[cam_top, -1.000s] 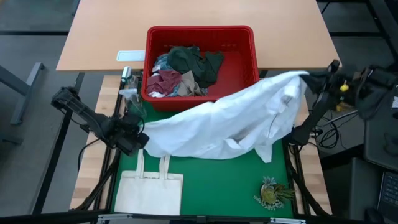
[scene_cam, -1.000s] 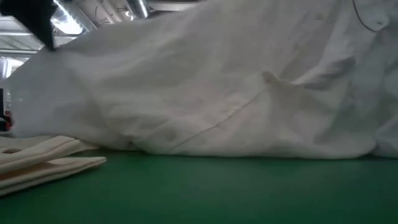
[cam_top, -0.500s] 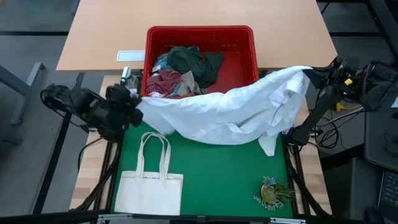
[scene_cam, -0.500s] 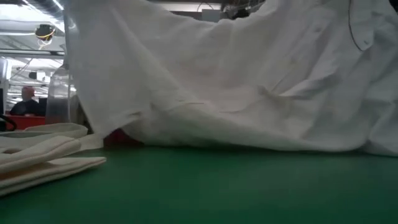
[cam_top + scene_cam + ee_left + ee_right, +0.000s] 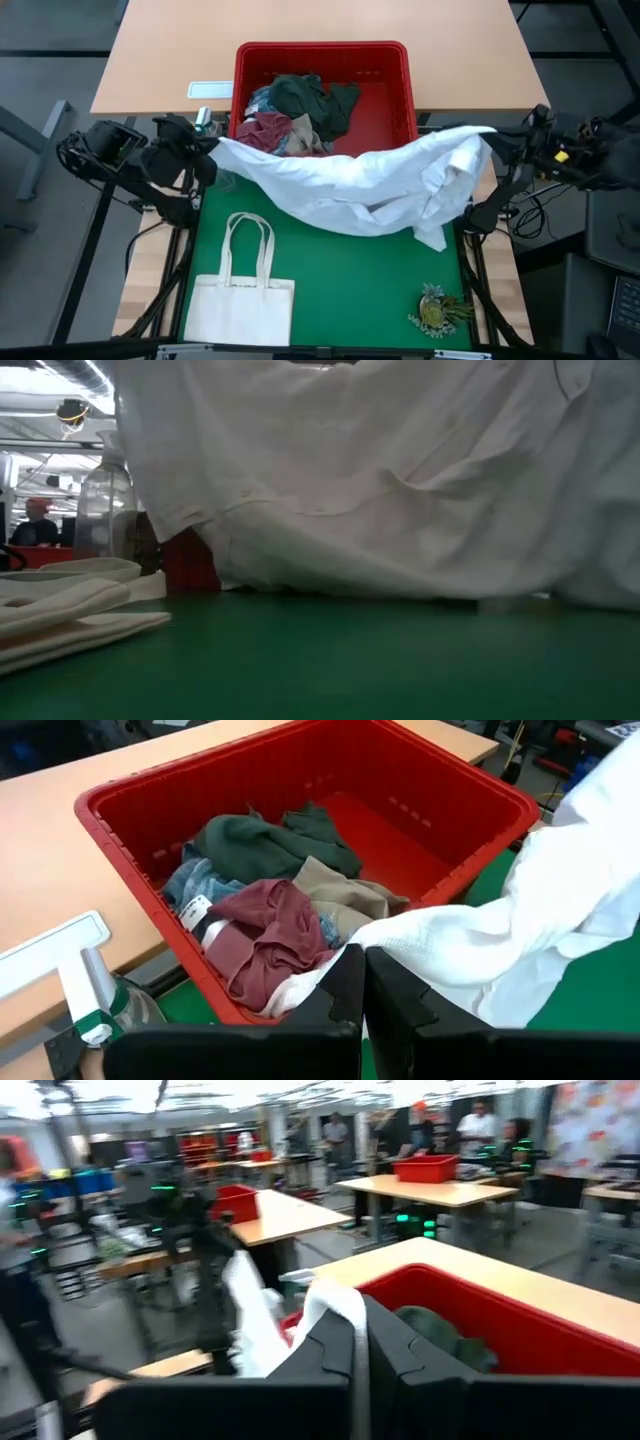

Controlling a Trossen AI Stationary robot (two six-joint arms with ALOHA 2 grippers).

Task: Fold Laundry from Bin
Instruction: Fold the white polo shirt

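A red bin (image 5: 322, 95) is set at the far middle of the worktop (image 5: 160, 50), straddling the edge where tan wood meets the green mat (image 5: 340, 280). In it a dark green garment (image 5: 312, 100), a maroon piece (image 5: 265, 130), a beige piece (image 5: 345, 895) and some blue cloth (image 5: 190, 880) are heaped toward the left side; the right part of the red floor is bare.

A white shirt (image 5: 360, 185) is stretched in the air between the two arms, sagging across the near rim of the bin and over the mat. Its left corner is pinched in the clenched left gripper (image 5: 205, 150), just beyond the bin's near-left corner; its right corner is clamped in the closed right gripper (image 5: 497, 135), off the mat's right edge. A loose tail is hung down near the right.

A white tote (image 5: 240, 300) is laid flat on the near-left mat, and a small pineapple-like object (image 5: 437, 308) at the near right. Open green is left between them. A clear bottle (image 5: 103, 510) is stood by the bin's left side.
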